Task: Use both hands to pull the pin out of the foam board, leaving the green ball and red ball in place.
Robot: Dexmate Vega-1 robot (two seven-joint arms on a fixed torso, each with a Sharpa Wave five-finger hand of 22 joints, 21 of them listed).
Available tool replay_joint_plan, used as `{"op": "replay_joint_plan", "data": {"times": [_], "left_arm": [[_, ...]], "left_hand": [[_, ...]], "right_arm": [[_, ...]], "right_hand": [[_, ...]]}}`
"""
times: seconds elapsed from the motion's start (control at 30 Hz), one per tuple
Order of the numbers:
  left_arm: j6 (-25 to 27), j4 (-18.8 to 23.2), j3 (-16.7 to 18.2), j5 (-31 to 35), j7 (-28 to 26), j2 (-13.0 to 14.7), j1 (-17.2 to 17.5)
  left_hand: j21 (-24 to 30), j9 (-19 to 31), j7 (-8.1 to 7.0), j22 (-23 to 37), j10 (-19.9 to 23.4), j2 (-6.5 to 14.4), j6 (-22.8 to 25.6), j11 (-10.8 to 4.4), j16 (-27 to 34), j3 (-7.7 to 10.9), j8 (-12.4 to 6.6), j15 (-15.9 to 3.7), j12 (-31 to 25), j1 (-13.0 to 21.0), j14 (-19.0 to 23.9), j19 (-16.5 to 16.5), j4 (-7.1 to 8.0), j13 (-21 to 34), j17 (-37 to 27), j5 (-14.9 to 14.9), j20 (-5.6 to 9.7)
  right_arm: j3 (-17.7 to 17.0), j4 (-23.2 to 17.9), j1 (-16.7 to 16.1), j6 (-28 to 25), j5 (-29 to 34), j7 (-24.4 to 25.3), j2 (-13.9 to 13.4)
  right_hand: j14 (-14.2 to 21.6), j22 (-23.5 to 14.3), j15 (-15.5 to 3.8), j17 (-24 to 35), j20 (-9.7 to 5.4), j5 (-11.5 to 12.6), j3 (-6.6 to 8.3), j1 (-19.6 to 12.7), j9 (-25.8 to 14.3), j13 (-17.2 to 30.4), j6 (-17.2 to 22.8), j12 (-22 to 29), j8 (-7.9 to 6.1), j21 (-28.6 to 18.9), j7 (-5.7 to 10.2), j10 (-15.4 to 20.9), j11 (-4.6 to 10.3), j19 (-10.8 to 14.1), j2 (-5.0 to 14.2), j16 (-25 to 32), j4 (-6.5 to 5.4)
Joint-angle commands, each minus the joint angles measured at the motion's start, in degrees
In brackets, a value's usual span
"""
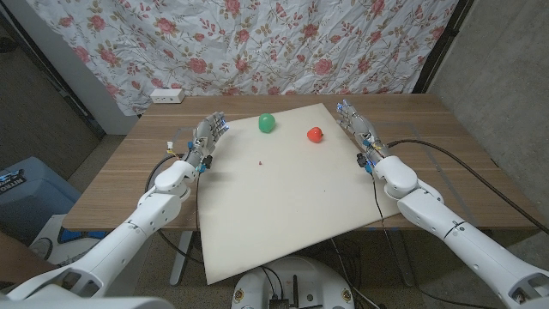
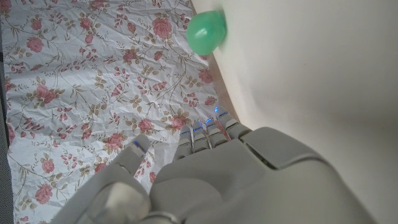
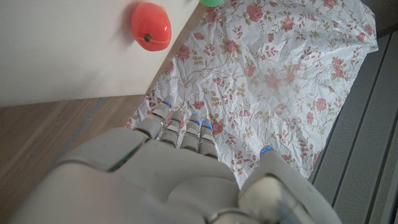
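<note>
A cream foam board (image 1: 274,193) lies on the wooden table. On its far part sit a green ball (image 1: 267,123) and a red ball (image 1: 315,134). A small dark red pin (image 1: 260,160) stands in the board, nearer than the green ball. My left hand (image 1: 207,137) is at the board's left edge, fingers spread, holding nothing. My right hand (image 1: 359,133) is at the board's right edge, fingers apart, holding nothing. The left wrist view has the green ball (image 2: 206,32) beyond my left hand (image 2: 205,180). The right wrist view has the red ball (image 3: 151,26) beyond my right hand (image 3: 174,174).
A floral cloth (image 1: 257,43) hangs behind the table. A white power strip (image 1: 166,95) lies at the table's far left corner. Cables run along the table beside both arms. A blue bin (image 1: 21,193) stands on the floor at the left.
</note>
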State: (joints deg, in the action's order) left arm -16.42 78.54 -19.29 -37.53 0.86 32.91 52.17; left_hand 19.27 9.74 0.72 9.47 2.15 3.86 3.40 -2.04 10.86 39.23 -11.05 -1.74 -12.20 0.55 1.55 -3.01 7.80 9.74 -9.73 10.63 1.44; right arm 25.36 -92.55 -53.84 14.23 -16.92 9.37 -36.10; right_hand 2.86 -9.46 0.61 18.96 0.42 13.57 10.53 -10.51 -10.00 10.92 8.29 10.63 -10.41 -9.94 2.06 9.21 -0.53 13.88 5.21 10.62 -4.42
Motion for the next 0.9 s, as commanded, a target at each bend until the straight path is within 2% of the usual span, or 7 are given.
{"op": "replay_joint_plan", "data": {"times": [0.03, 0.57, 0.9], "left_arm": [[-0.9, -0.4, -0.1, 1.0, -1.0, -0.5, -0.3], [0.9, 3.3, 0.6, 1.7, -5.8, -0.5, 1.8], [1.2, 4.1, 0.5, 2.0, -6.4, -0.4, 2.1]], "left_hand": [[-0.2, 0.2, -0.1, 0.2, 0.8, 4.5, 0.7, -0.05, 0.2, 0.53, -0.2, -0.62, -0.1, 0.2, 0.4, -0.6, -0.15, 0.3, -0.1, 0.4, 0.12], [-0.8, 0.2, 0.09, 0.2, 1.5, 4.5, 1.7, -0.23, 0.1, 0.67, -0.21, -0.72, 0.0, 0.2, 1.1, -0.8, -0.23, 0.3, -0.1, 0.4, 0.27], [-1.2, 0.2, 0.26, 0.2, 2.0, 4.6, 2.8, -0.19, 0.0, 0.78, -0.37, -0.61, 0.1, 0.2, 1.3, -0.9, -0.25, 0.3, -0.1, 0.4, 0.26]], "right_arm": [[1.9, -2.9, 1.5, -3.6, 6.3, 0.4, -1.8], [3.7, -12.3, 2.1, -14.9, 14.3, -0.8, -7.3], [6.1, -15.8, 3.0, -19.1, 20.4, -0.8, -8.4]], "right_hand": [[-0.6, -0.1, 0.04, -0.2, 0.16, -0.1, 0.24, -1.3, -0.1, 0.0, 0.3, 0.2, -0.41, 0.1, -0.22, -0.4, -0.32, -0.6, -0.24, 0.1, 0.75], [-2.1, -0.1, 0.96, -1.5, 0.23, -0.8, 0.96, -3.7, -0.2, 0.0, -0.3, -0.1, -0.29, 0.0, -0.18, -2.4, -1.22, -2.6, -0.94, -0.1, 3.27], [-2.5, -0.1, 1.67, -2.3, 0.24, -1.2, 1.64, -5.5, -0.3, 0.1, -1.9, -0.1, 0.11, -0.3, -0.14, -3.3, -1.35, -3.1, -1.04, 0.2, 5.03]]}}
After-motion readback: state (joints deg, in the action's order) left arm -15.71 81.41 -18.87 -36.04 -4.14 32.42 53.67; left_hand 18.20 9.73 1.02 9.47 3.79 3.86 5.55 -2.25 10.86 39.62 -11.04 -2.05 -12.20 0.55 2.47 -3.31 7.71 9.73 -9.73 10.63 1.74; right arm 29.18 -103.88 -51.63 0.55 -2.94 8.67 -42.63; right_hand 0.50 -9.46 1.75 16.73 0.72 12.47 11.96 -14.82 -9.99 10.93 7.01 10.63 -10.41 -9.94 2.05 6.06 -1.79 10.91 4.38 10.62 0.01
